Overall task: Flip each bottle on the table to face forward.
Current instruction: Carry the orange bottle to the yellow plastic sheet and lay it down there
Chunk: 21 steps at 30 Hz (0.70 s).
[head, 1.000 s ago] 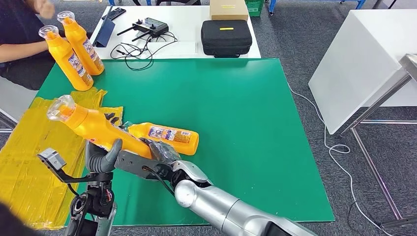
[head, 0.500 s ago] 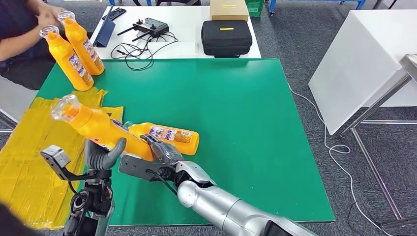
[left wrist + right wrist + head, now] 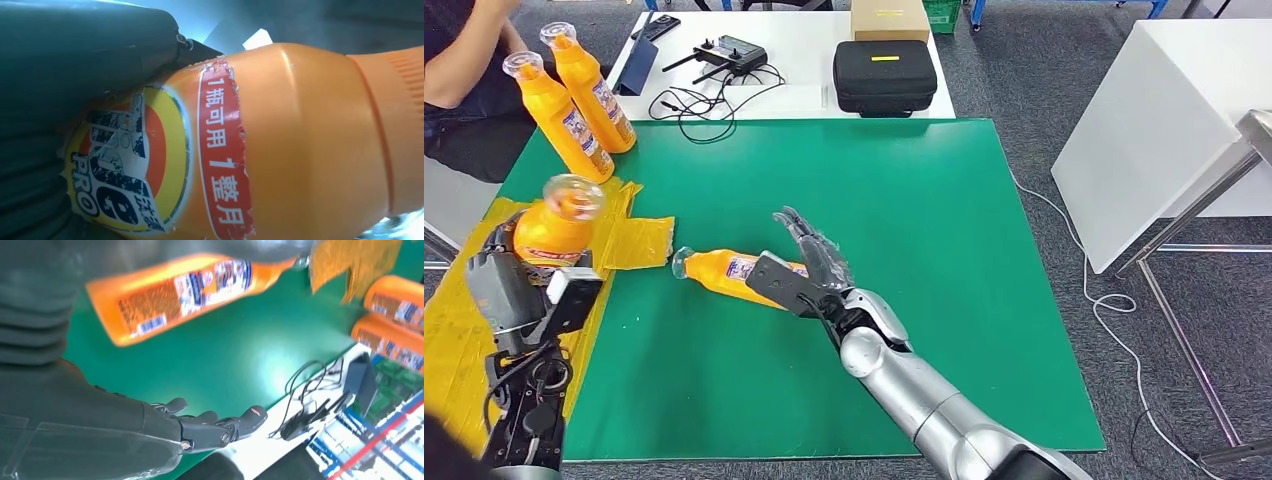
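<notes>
Right hand now off lifted bottle, fingers spread over green table.

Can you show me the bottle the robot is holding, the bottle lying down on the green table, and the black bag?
held bottle [image 3: 549, 232], head view, on its orange shoulder below the cap.
lying bottle [image 3: 716, 270], head view, on its orange body near the neck.
black bag [image 3: 884, 75], head view, on its top face.
</notes>
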Motion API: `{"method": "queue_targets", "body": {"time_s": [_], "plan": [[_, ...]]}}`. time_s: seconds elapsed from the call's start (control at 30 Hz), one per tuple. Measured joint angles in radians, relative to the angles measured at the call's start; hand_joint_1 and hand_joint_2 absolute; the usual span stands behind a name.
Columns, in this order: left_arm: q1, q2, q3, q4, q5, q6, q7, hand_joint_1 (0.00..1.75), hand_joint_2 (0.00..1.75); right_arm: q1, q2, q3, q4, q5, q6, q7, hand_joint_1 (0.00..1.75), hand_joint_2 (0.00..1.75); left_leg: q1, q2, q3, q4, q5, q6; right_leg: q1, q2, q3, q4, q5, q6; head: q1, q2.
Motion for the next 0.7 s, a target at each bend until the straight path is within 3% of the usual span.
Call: {"method": "queue_targets", "body": {"time_s": [0.1,0.17,0.27,0.37,0.47,0.7], "plan": [[-0.01,-0.012,0.135,-0.006,-0.385,0.009,0.03,1.75,1.75,0.014,-0.004,-0.052,-0.028,0.026,0.014,-0.003,0.0,0.0,0.0,0.001,0.0,0.0,0.0,0.0,0.0,0.001,-0.001,0.0,0.0,0.0,0.0,0.0],[-0.01,-0.018,0.179,-0.006,-0.475,0.009,0.084,1.75,1.75,0.02,-0.004,-0.072,-0.037,0.039,0.021,-0.005,0.0,0.0,0.0,0.001,0.0,0.0,0.0,0.0,0.0,0.002,-0.001,-0.001,0.0,0.0,0.0,0.0],[-0.004,-0.015,0.177,0.007,-0.536,0.01,0.251,1.75,1.75,0.026,-0.004,-0.096,-0.047,0.057,0.033,-0.01,0.0,0.0,0.0,0.0,-0.001,0.0,0.0,0.0,0.0,0.002,-0.001,-0.001,0.0,0.0,0.0,0.0],[0.007,0.012,0.073,0.057,-0.557,0.01,0.442,1.75,1.75,0.028,-0.002,-0.113,-0.051,0.071,0.046,-0.015,0.0,0.0,0.0,0.0,-0.001,0.0,0.0,0.0,0.0,0.001,-0.001,-0.001,0.0,0.0,0.0,0.0],[0.006,0.037,-0.05,0.123,-0.564,0.01,0.558,1.75,1.75,0.028,0.002,-0.124,-0.052,0.084,0.059,-0.02,0.0,0.0,0.0,0.0,-0.001,0.0,0.0,0.0,0.0,0.002,-0.001,0.0,0.0,0.0,0.0,0.0],[-0.023,0.074,-0.246,0.37,-0.564,0.001,0.59,1.69,1.75,0.029,0.009,-0.131,-0.054,0.098,0.079,-0.02,0.0,0.0,0.0,0.001,-0.001,0.0,0.0,0.0,0.0,0.002,-0.001,0.0,0.0,0.0,0.0,0.0]]}}
